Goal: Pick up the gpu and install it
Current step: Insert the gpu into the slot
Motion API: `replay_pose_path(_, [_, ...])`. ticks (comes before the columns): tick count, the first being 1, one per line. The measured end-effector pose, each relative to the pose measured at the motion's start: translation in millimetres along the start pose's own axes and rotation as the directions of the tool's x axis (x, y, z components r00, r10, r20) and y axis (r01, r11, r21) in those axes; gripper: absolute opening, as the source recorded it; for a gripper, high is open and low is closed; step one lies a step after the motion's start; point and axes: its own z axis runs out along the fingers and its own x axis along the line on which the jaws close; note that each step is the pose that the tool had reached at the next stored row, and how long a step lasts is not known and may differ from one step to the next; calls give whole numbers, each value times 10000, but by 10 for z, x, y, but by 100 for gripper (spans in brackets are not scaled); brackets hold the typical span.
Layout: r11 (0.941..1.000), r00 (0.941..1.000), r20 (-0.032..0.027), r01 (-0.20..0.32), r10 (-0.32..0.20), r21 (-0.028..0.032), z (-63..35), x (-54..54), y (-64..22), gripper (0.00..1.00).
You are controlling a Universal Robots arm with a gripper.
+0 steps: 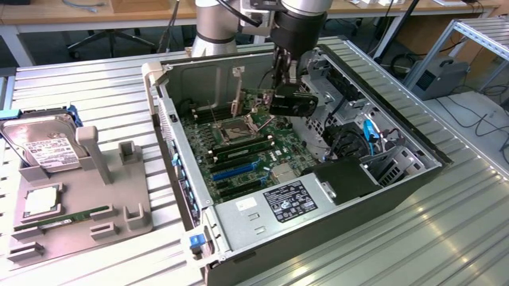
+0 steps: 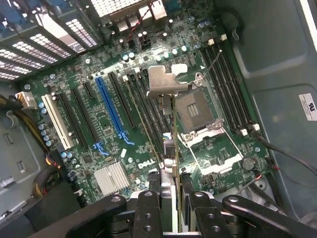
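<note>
**GPU held edge-on above the motherboard, not yet seated**

I inspected the rig remotely at this moment. The gripper was clamped on the gpu, its fingers pressed against either face of the card. In the wrist view the card ran thin and edge-on away from the fingers, its silver end bracket at the far end. In the exterior view the arm reached down into the open computer case, and the gripper hung over the motherboard, with the card standing upright near the middle of the case.

I judged the card to be above the board and apart from it, hovering close to the CPU socket and not over the expansion slots. The blue slot and the black slots beside it lay off to one side of the card's line.

Risks I noted:
- Descent on this line could drive the card edge into the socket or the parts around it, owing to lateral misalignment.
- The bracket could catch the rear wall of the case if the card came in tilted.
- The grip covered little of the card, so it could pivot under insertion force.
- The hard drive and memory stick sat on the grey tray, well apart and in no danger.
</note>
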Motion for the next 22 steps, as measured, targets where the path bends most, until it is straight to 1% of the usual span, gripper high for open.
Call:
replay_pose_path(1, [9999, 9999, 1, 140, -140, -5, 2, -1, -3, 27])
replay_pose_path(2, [9992, 9992, 0, 388, -388, -11, 4, -3, -7, 27])
replay_pose_path(5, [9960, 9960, 1, 889, -889, -26, 9, -5, -13, 27])
replay_pose_path(7, [9942, 9942, 1, 1072, -1072, -31, 10, -5, -13, 27])
replay_pose_path(8, [9918, 9918, 1, 1277, -1277, -37, 12, -5, -14, 27])
replay_pose_path(12, [9853, 9853, 3, 1709, -1709, -50, 16, -7, -18, 27])
replay_pose_path(17, [9735, 9735, 5, 2287, -2287, -67, 20, -7, -19, 27])
replay_pose_path(22, [9651, 9651, 8, 2618, -2618, -77, 21, -7, -19, 27])
